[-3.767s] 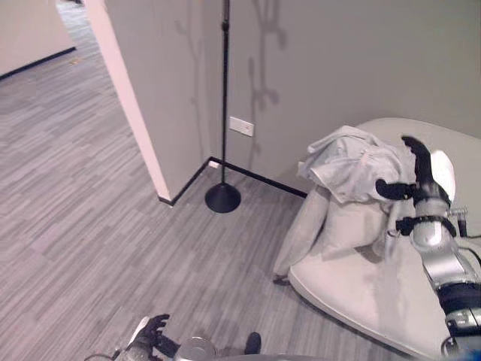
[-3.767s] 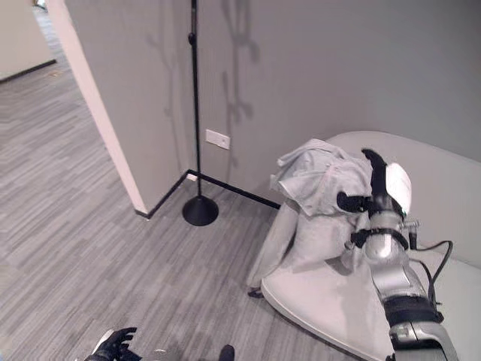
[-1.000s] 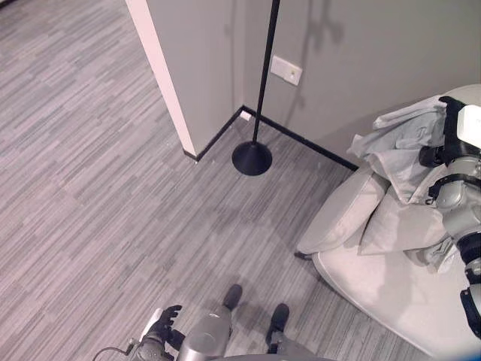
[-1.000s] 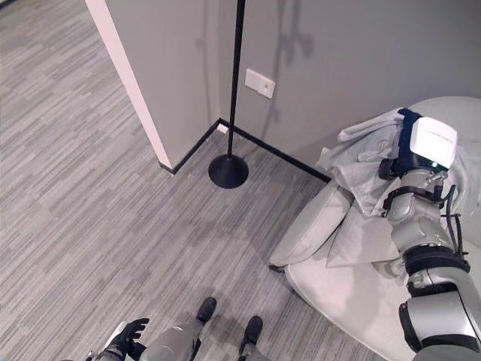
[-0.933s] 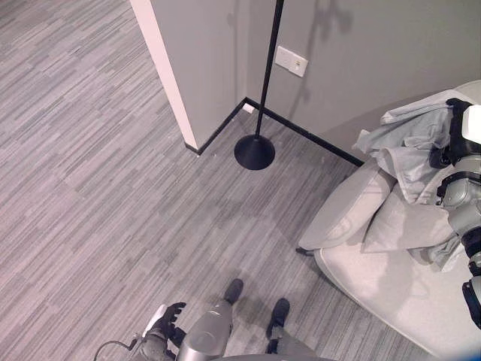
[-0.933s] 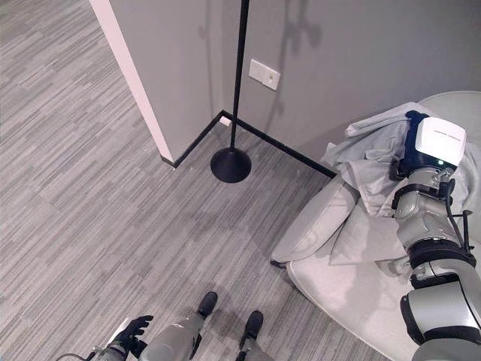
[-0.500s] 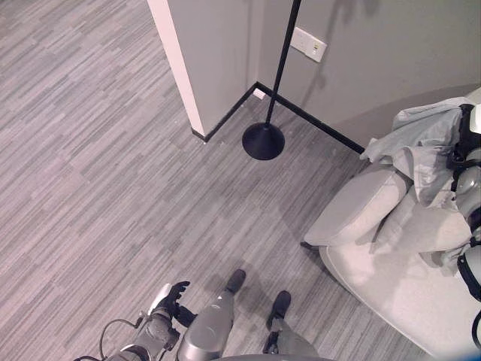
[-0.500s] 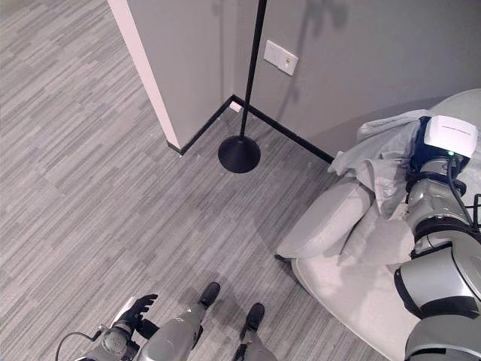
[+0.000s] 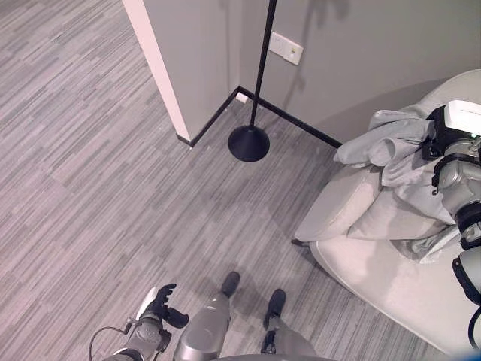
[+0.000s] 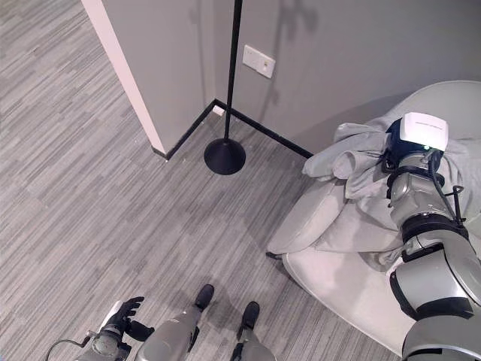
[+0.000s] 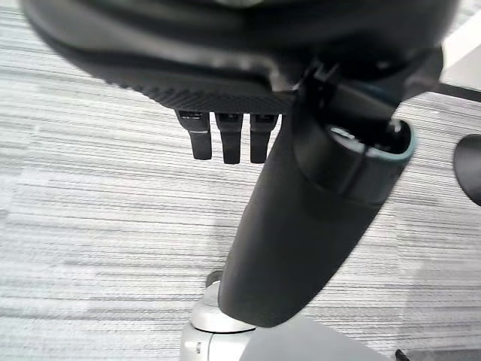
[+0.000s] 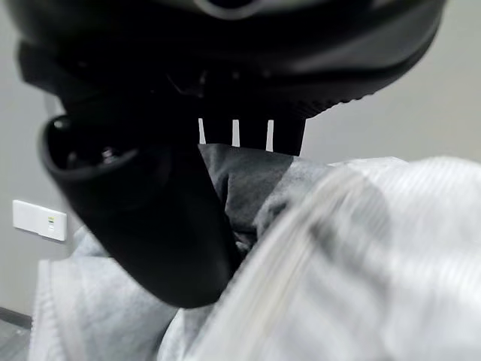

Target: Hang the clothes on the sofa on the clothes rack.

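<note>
Crumpled pale grey garment (image 10: 361, 169) bunched on the light grey sofa's (image 10: 353, 289) armrest, gripped between thumb and fingers of the dark right hand (image 12: 161, 218), thin black clothes rack pole (image 10: 229, 83) well apart, left hand (image 9: 161, 307) relaxed, empty, low above the floor.

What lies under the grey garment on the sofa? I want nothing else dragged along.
Under the grey garment show the sofa arm and a cushion. The right hand pinches the cloth; whatever lies beneath its bunched middle is covered.

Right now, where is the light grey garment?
The light grey garment lies bunched on the pale sofa's arm at the head views' right, with the right hand closed on it.
</note>
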